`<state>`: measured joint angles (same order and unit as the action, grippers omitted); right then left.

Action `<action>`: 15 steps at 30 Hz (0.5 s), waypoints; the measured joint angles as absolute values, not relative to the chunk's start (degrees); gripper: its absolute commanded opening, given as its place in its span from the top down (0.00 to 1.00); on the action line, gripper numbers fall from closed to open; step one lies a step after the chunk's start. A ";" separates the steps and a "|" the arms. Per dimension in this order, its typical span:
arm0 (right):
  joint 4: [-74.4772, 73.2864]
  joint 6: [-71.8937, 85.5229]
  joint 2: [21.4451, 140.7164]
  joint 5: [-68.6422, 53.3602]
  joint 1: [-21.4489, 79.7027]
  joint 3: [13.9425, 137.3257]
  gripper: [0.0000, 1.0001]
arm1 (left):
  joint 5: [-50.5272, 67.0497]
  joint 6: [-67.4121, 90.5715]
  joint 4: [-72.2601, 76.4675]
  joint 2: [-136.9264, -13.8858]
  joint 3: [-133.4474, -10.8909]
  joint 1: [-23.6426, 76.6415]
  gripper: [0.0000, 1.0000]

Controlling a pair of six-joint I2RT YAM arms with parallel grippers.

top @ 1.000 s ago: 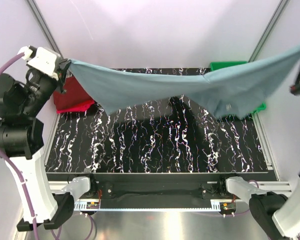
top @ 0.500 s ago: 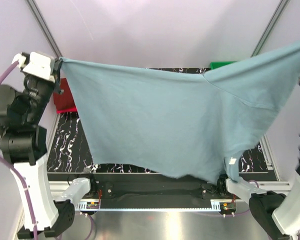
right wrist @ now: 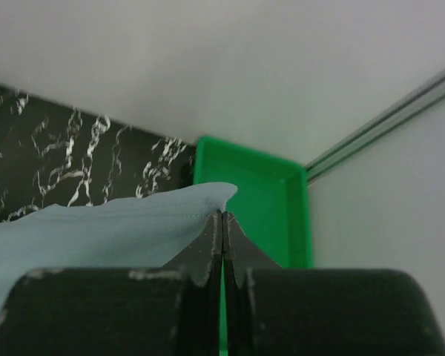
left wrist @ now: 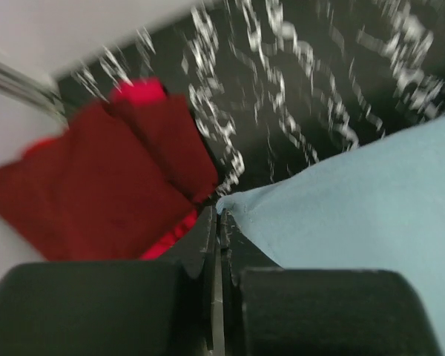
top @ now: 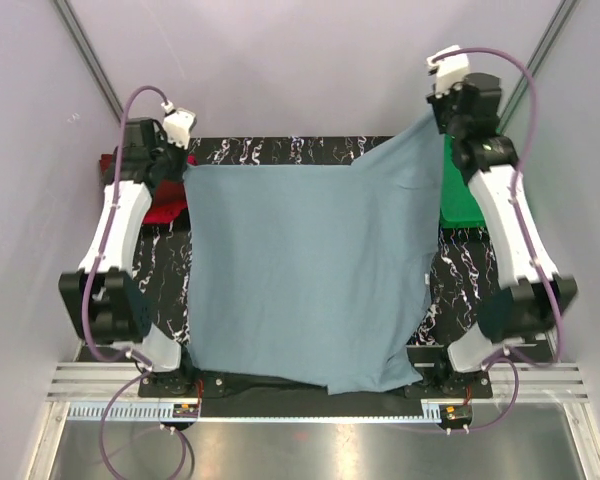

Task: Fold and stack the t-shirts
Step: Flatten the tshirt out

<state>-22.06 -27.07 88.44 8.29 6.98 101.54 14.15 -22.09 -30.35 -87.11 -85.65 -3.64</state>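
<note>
Left tool (left wrist: 219,216) is pressed together on one corner of the grey-blue shirt (top: 300,270), with only a small tip of cloth caught between its fingers. Right tool (right wrist: 222,215) pinches the opposite top corner the same way, again by a thin edge of fabric.

Between them the shirt hangs as a broad sheet above the counter (top: 280,148). Its lower hem reaches down near the counter's near edge, close to the arm bases. The right corner appears to sit farther back or higher than the left, so the top edge slants and a fold runs in from that side.

The likeliest trouble is a slip. Each grip holds so little cloth that a quick swing or a hard pull apart could tug a corner free, and the shirt would drop in a heap.

If the slant is not evened out, the shirt would probably land skewed or creased, which would spoil the fold.

The hem could also drape over the near edge or snag on the arm bases as it is lowered.

Just beside the left tool lie the maroon shirt (left wrist: 96,178) and the red shirt (left wrist: 137,93), and the green tray (right wrist: 259,193) sits under the right one. A sideways drift could lay cloth over either.
</note>
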 measured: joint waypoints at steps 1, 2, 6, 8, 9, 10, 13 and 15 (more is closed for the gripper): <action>-21.67 -27.09 91.07 7.88 6.94 101.65 1.00 | 13.98 -22.33 -30.15 -89.54 -85.62 -3.64 1.00; -21.63 -27.16 94.32 7.62 6.92 102.35 1.00 | 13.76 -22.55 -29.58 -91.44 -85.65 -3.64 1.00; -22.22 -27.11 106.74 6.74 6.70 112.53 1.00 | 13.17 -22.68 -28.45 -96.66 -87.57 -3.64 1.00; -22.06 -26.98 110.89 6.39 6.66 117.84 1.00 | 12.99 -22.57 -28.03 -99.13 -90.43 -3.64 1.00; -21.85 -26.92 111.90 6.37 6.66 119.61 1.00 | 12.91 -22.46 -27.27 -100.01 -91.64 -3.64 1.00; -21.56 -26.79 112.29 6.35 6.63 120.68 1.00 | 12.82 -22.28 -26.55 -100.60 -92.71 -3.64 1.00; -19.53 -26.68 111.68 6.31 6.61 120.92 1.00 | 12.82 -21.87 -25.28 -100.60 -93.54 -3.49 1.00; -18.28 -26.55 110.85 6.04 6.59 119.92 1.00 | 12.82 -21.63 -24.53 -100.60 -93.60 -3.07 1.00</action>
